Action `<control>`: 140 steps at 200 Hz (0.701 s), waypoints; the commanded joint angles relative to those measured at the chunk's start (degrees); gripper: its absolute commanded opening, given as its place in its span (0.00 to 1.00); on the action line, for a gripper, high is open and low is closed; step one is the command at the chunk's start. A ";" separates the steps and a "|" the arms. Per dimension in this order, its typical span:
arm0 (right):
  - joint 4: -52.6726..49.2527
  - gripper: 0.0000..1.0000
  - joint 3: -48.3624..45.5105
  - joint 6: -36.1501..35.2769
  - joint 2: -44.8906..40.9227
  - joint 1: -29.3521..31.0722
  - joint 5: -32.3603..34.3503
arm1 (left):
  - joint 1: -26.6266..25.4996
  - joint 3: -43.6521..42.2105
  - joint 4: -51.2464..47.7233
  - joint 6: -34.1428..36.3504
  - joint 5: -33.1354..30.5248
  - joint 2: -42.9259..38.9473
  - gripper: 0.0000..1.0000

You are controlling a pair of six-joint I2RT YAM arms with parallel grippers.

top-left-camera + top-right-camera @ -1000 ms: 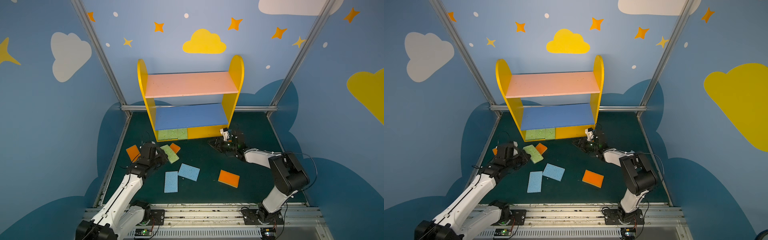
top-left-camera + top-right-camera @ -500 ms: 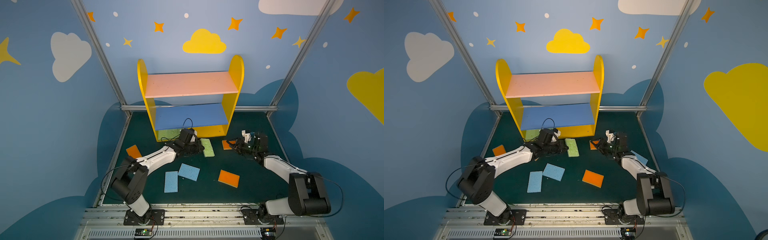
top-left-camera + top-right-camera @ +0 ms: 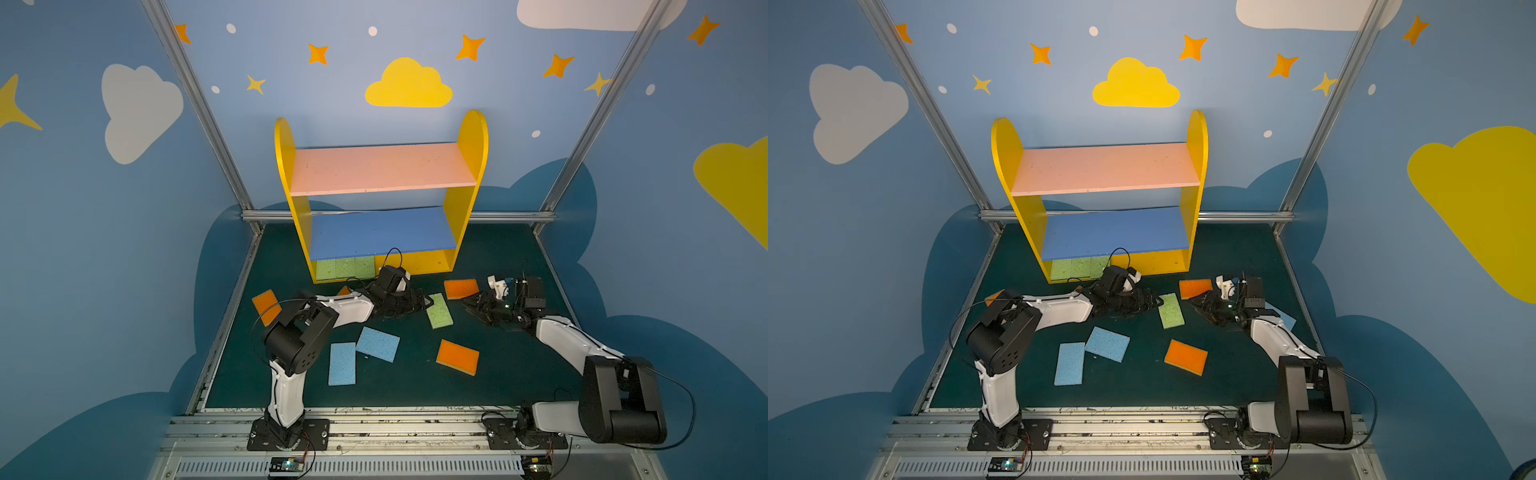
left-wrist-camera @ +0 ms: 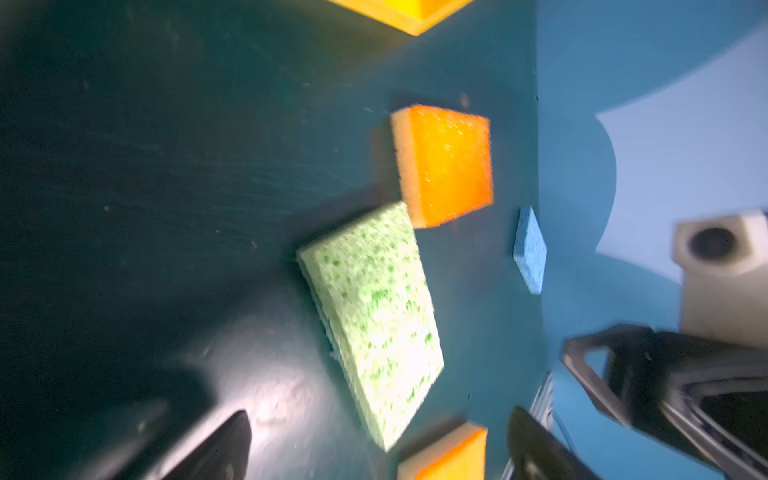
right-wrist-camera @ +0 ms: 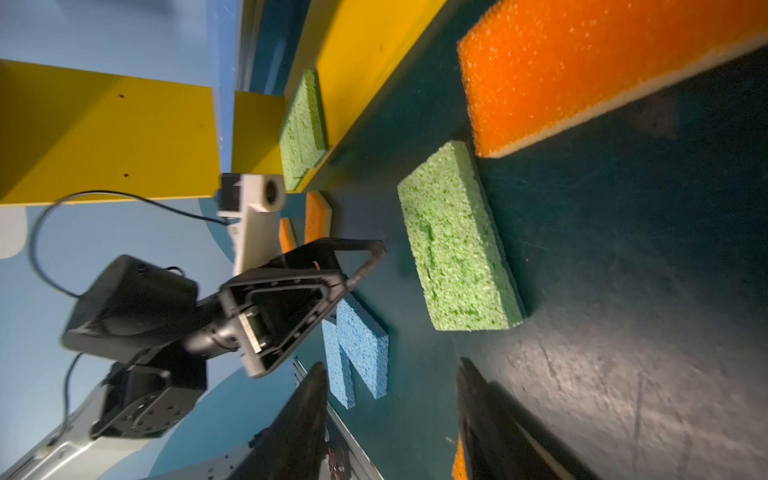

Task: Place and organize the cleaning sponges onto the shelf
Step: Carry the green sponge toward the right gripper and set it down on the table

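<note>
Loose sponges (image 3: 439,310) before shelf (image 3: 284,166)

Shelf (image 3: 471,166), sponges (image 3: 439,310) on green floor (image 3: 503,365)

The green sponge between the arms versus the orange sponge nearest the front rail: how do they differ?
The green sponge is speckled green; the orange sponge has a yellow underlayer. The green sponge lies by the left end effector, the orange sponge well apart from it. Both lie flat on the mat.

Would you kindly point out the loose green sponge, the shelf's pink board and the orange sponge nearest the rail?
loose green sponge (image 3: 439,311): in a top view, face centre.
pink board (image 3: 382,168): in a top view, middle.
orange sponge (image 3: 457,356): in a top view, face centre.
</note>
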 commanded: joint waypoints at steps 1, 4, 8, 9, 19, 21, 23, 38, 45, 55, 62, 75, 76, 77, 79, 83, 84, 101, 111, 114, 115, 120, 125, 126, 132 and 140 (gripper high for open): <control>-3.52 0.50 -0.53 -3.30 2.35 3.80 3.43 | -0.06 -2.80 -2.24 3.63 -3.16 -6.14 0.99; -3.67 0.50 -0.38 -3.50 2.72 4.31 3.79 | -0.09 -3.37 -2.53 3.84 -3.51 -6.71 1.00; -3.86 0.51 -0.33 -3.68 3.23 4.86 4.29 | -0.27 -3.93 -2.94 4.16 -3.96 -7.40 1.00; -3.89 0.51 -0.25 -3.77 3.36 4.93 4.34 | -0.22 -4.09 -3.04 4.21 -4.01 -7.54 0.99; -3.92 0.52 -0.10 -4.19 4.86 5.76 4.98 | -0.43 -5.68 -3.49 4.49 -4.73 -9.05 0.99; -3.97 0.52 -0.08 -4.28 5.12 5.85 5.00 | -0.44 -6.02 -3.49 4.50 -4.86 -9.29 0.99; -3.98 0.52 -0.12 -4.35 5.49 5.92 5.09 | -0.45 -6.36 -3.43 4.44 -4.85 -9.55 1.00; -3.83 0.52 0.01 -5.00 8.08 6.14 5.29 | -0.47 -8.88 -2.80 4.09 -4.84 -11.07 0.99; -3.88 0.53 0.01 -5.31 9.28 6.14 5.28 | -0.54 -9.78 -2.81 3.94 -4.92 -11.72 1.00; -3.53 0.53 0.18 -5.62 10.87 6.45 5.35 | -0.51 -11.02 -3.08 4.16 -5.14 -12.66 0.99; -3.34 0.53 0.12 -5.63 11.95 6.67 5.36 | -0.58 -11.82 -3.35 4.41 -5.43 -13.51 1.00; -2.51 0.53 0.19 -5.33 13.52 6.98 5.65 | -0.53 -13.23 -4.16 4.89 -6.26 -15.25 1.00; -2.38 0.53 0.23 -5.30 13.60 6.91 5.68 | -0.53 -13.36 -4.27 4.97 -6.34 -15.42 1.00; -2.32 0.53 0.25 -5.29 13.72 6.97 5.69 | -0.49 -13.51 -4.37 5.06 -6.43 -15.59 0.99; -2.22 0.53 0.34 -5.21 13.88 7.05 5.71 | -0.46 -13.62 -4.55 5.17 -6.51 -16.12 1.00; -1.98 0.53 0.37 -5.06 14.21 7.13 5.84 | -0.48 -13.96 -4.95 5.36 -6.74 -16.73 0.99; -1.89 0.53 0.37 -5.04 14.29 7.17 5.86 | -0.46 -14.03 -4.95 5.43 -6.94 -16.82 0.99; -1.22 0.54 0.50 -4.53 15.27 7.45 6.69 | -0.40 -15.39 -6.60 6.41 -7.35 -19.70 0.99; -0.96 0.54 1.71 -4.25 15.88 7.46 7.06 | -0.41 -16.26 -7.09 6.72 -9.60 -21.31 1.00; -1.01 0.54 2.18 -4.22 16.07 7.42 7.20 | -0.44 -16.59 -7.24 6.73 -9.73 -21.65 1.00; -1.02 0.54 2.24 -4.18 16.15 7.44 7.24 | -0.44 -16.70 -7.26 6.77 -9.79 -21.87 1.00; -1.04 0.54 2.51 -4.14 16.49 7.46 7.57 | -0.42 -17.12 -7.44 6.79 -10.00 -22.52 0.99; -0.99 0.54 2.72 -4.07 16.79 7.46 7.87 | -0.36 -17.53 -7.54 6.80 -10.18 -23.09 0.99; -1.01 0.54 2.77 -4.06 16.86 7.46 7.98 | -0.45 -17.61 -7.58 6.81 -10.19 -23.21 0.99; -0.94 0.54 2.99 -4.05 17.24 7.46 8.27 | -0.33 -18.17 -7.69 6.82 -10.26 -23.84 0.99; -0.92 0.53 3.28 -4.18 17.81 7.43 8.77 | -0.32 -18.76 -7.87 6.82 -10.29 -24.62 0.99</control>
